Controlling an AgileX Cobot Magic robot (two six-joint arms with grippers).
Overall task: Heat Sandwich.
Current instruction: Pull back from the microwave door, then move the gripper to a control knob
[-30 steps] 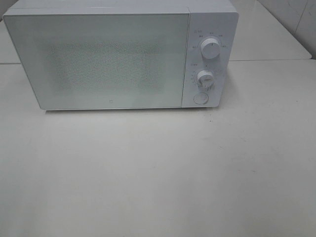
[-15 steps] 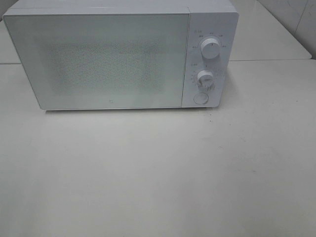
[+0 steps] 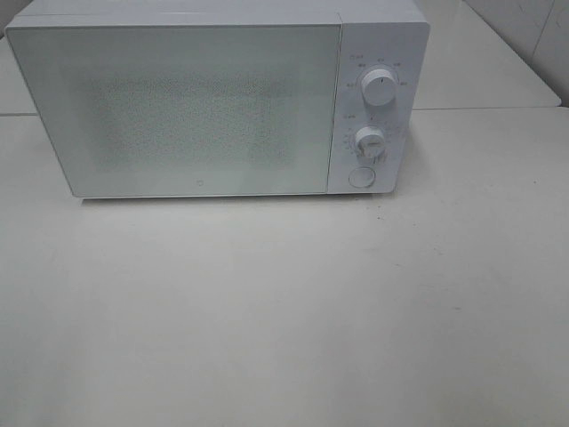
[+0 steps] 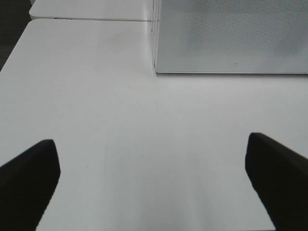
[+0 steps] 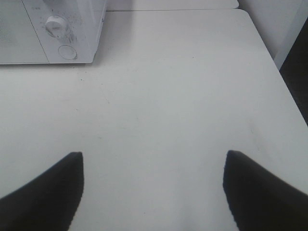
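Both the left tool (image 4: 150,142) and right tool (image 5: 154,155) gape released, facing the microwave (image 3: 178,107).

- We cannot read any word, brand or number with certainty.
- On the microwave (image 3: 178,18), the control panel (image 3: 396,49) carries tiny grey marks in a ring around the upper knob (image 3: 380,90) and the lower knob (image 3: 369,140). A short caption sits above each knob, and all of it is too small for us to read.
- Low on the door (image 3: 178,107), at its middle, we see a small grey mark (image 3: 197,189). It is too small to make out, in the left wrist view as well.
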